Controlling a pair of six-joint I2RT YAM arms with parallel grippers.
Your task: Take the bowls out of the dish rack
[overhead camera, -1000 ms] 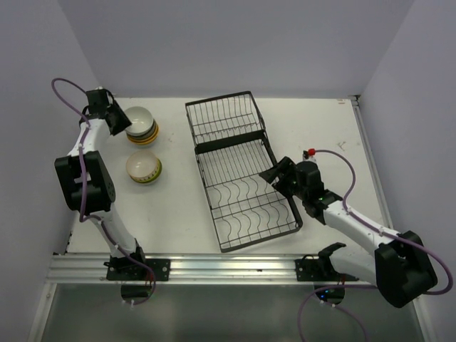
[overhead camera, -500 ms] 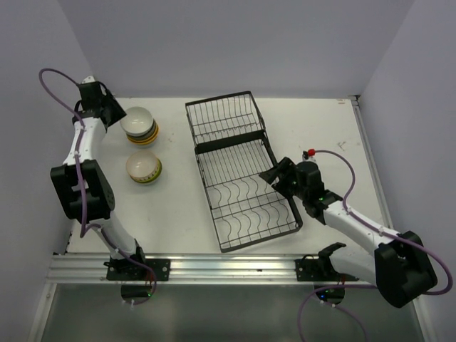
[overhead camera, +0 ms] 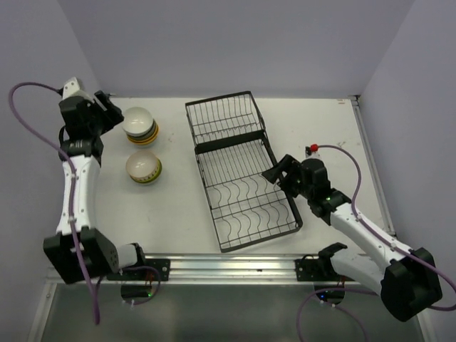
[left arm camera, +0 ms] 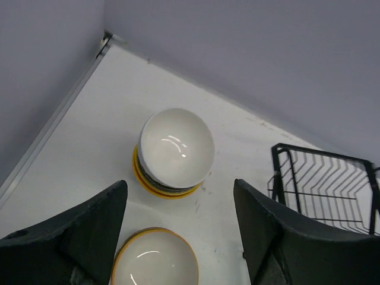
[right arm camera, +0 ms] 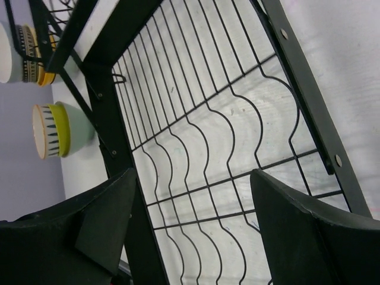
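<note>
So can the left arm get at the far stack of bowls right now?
Probably yes: the left gripper is open well above the far stack and some way off from it, nothing stands between them, and the dish rack sits off to the side.

No text, label, brand, number or sign can be read in any of the views. Only a painted band of dark stripes is seen on the yellow-green bowl [right arm camera: 59, 130] at the left of the right wrist view, and no letters are formed by it.
</note>
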